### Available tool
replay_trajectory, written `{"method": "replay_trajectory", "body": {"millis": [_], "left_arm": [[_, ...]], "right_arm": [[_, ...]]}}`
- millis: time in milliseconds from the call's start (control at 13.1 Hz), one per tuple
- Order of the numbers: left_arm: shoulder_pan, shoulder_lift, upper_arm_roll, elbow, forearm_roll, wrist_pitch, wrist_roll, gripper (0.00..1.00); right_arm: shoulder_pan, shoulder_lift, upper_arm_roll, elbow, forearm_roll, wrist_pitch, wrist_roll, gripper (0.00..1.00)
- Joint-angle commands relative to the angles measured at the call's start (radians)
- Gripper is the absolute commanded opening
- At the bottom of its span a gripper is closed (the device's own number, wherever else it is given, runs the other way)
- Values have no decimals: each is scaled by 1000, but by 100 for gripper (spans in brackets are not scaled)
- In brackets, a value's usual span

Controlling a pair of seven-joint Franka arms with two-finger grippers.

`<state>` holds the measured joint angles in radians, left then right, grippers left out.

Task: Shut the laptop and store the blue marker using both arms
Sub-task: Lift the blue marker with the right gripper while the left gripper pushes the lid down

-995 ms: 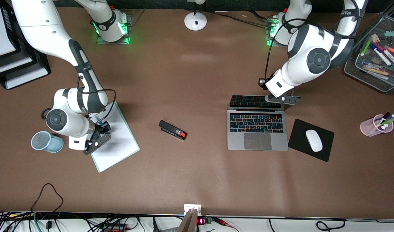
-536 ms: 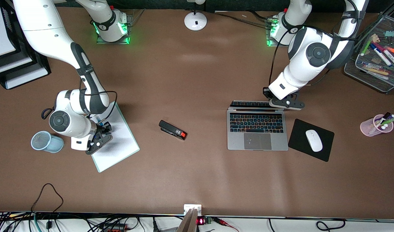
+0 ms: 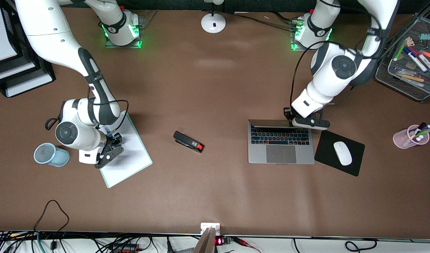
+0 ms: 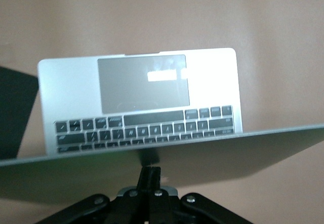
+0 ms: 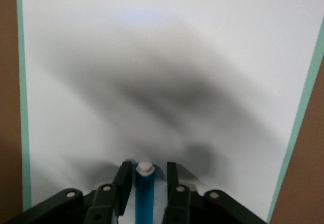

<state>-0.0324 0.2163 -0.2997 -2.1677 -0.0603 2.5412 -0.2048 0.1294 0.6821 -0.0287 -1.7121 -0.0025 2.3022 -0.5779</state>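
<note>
Landmark: clipboard (image 3: 125,151), white w/ mint edge, at the right arm's end of the table.

Right claw (image 3: 109,149) sits low over the clipboard, at the side facing the mesh cup (image 3: 51,154). Right wrist view: fingers (image 5: 121,181) either side of the blue marker (image 5: 144,193), closing on it, not yet clenched. Marker's long axis runs straight out along the fingers, white tip forward, pointing across the white sheet. Marker not stored yet. No sure call on where it goes; the mesh cup lies just beside the clipboard, and the right arm is by far the nearer arm to it.

Laptop (image 3: 281,146) well apart from the clipboard, toward the left arm's end, next to a mouse pad (image 3: 339,153). Left claw (image 3: 308,122) is at the lid's top edge. Left wrist view: lid (image 4: 162,158) tilted forward over the keys, part closed. Fingers meet in the middle, look pinched shut; reads as pushing, not gripping.

Key relation: the lid needs to fall toward the trackpad, i.e. away from the claw, down onto the base.
</note>
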Motion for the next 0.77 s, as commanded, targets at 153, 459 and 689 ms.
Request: {"method": "replay_trajectory", "body": {"millis": [153,459,689], "left_arm": [[5,173,-2,87,25,134,8,0],[3,308,13,198,27,205,11,0],[-1,402,21,252,25,275,11,0]], "right_arm": [[-4,10,0,15,-5,-4,-14,5],[-10,-9,-2,81,7,-61,-13,0],[-59,-48,1,140,56,-150,-62,0]]}}
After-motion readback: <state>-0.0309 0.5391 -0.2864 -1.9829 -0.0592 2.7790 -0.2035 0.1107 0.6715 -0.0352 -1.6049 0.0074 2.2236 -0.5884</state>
